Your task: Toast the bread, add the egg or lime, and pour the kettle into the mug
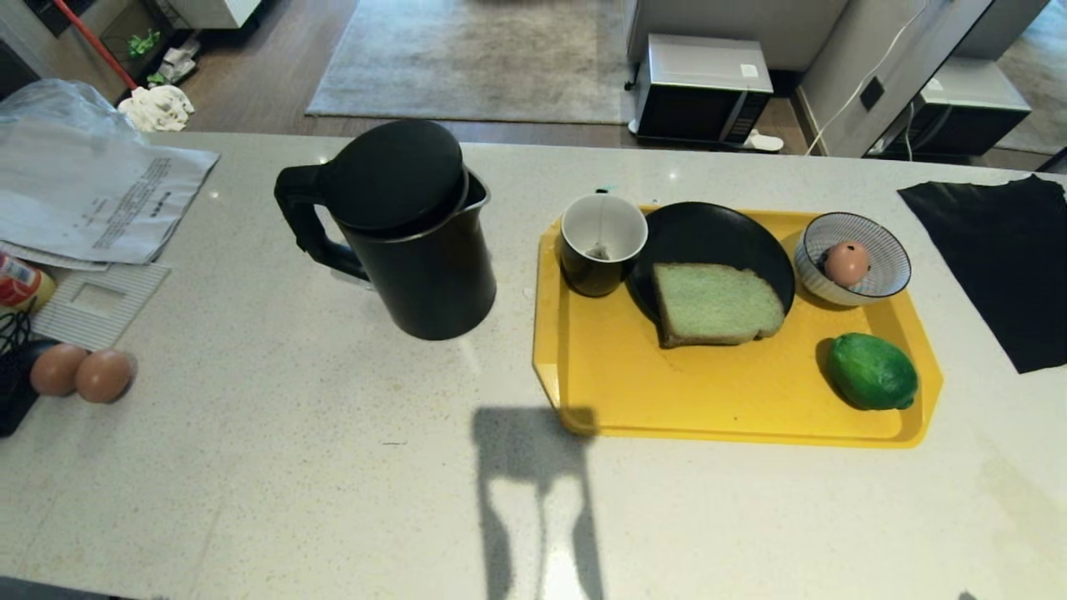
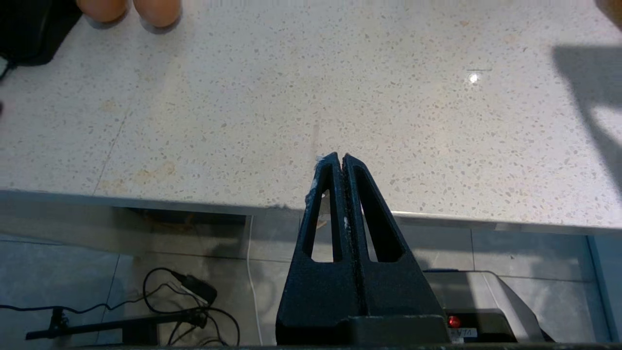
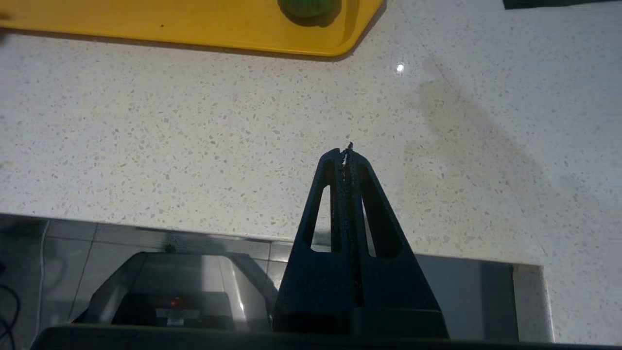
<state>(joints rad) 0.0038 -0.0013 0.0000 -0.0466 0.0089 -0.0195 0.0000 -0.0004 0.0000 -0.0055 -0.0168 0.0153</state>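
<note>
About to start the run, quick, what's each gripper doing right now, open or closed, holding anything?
Left gripper: closed, empty, at the counter's near edge.
Right gripper: closed, empty, short of the yellow tray.

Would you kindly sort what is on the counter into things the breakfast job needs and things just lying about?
For the job: bread, lime, egg in bowl, kettle, mug.
Lying about: papers, two loose eggs, black cloth.

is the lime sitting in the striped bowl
No, the lime lies on the yellow tray, while the striped bowl holds an egg.
</note>
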